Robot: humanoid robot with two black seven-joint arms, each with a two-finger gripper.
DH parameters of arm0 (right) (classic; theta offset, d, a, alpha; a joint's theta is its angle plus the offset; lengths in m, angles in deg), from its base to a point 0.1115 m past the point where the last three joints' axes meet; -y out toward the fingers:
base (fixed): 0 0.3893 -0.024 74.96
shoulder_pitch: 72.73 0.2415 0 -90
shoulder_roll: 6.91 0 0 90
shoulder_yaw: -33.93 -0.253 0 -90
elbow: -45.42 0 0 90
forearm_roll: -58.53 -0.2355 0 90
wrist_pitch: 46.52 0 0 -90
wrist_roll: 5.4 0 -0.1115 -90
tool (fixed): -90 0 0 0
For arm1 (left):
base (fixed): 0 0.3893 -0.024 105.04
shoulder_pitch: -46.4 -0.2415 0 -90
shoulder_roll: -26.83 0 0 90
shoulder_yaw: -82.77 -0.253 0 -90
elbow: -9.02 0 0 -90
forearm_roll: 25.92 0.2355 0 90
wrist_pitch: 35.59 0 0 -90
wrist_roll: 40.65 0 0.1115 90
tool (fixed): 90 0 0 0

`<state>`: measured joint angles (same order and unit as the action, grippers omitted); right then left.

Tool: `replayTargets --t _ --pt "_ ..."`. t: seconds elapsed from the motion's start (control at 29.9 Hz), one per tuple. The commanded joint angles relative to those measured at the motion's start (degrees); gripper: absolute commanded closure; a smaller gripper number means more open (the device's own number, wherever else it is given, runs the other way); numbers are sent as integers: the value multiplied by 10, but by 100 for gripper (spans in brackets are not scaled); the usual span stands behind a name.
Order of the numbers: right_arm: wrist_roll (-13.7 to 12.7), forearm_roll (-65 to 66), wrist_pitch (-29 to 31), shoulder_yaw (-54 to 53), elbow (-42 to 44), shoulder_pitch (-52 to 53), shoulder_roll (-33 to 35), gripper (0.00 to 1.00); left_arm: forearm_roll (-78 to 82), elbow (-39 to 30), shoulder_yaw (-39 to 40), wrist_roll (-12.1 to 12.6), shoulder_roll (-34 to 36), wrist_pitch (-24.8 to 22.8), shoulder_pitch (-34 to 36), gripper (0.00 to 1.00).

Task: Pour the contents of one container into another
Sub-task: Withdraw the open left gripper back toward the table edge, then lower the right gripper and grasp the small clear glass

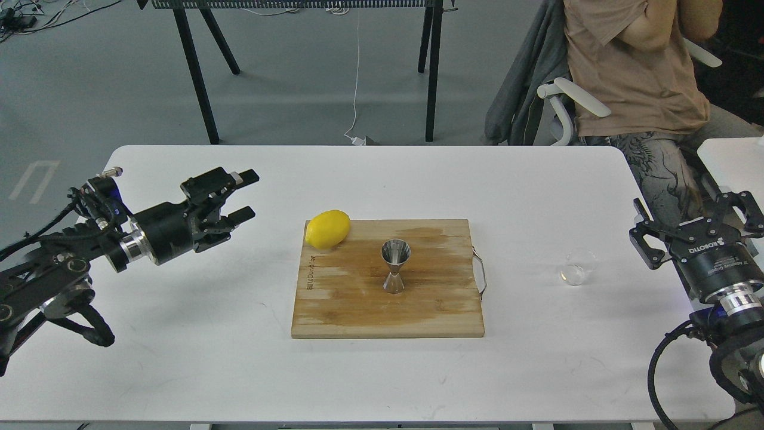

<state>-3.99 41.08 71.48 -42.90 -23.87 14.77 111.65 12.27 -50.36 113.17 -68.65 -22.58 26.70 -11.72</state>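
The steel hourglass jigger (395, 266) stands upright in the middle of the wooden cutting board (358, 310). The small clear glass cup (578, 266) rests on the white table right of the board, well apart from it. My left gripper (246, 194) hovers open and empty over the table's left half, far left of the board. Just right of the cup, at the table's right edge, my right gripper (695, 222) is open, its fingers spread wide and holding nothing.
A yellow lemon (327, 229) lies on the board's back left corner. The board has a metal handle (480, 273) on its right side. A seated person (632, 71) and a chair are behind the table's far right corner. Black table legs (197, 77) stand behind.
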Motion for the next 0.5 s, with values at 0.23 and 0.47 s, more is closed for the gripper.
replayTargets --t 0.23,0.47 --pt "-2 -104 -52 -2 -115 -107 16 1 -227 27 3 0 11 -3 6 2" --pt "-13 -104 -278 1 -148 -101 20 1 -226 27 3 0 9 -3 -1 2"
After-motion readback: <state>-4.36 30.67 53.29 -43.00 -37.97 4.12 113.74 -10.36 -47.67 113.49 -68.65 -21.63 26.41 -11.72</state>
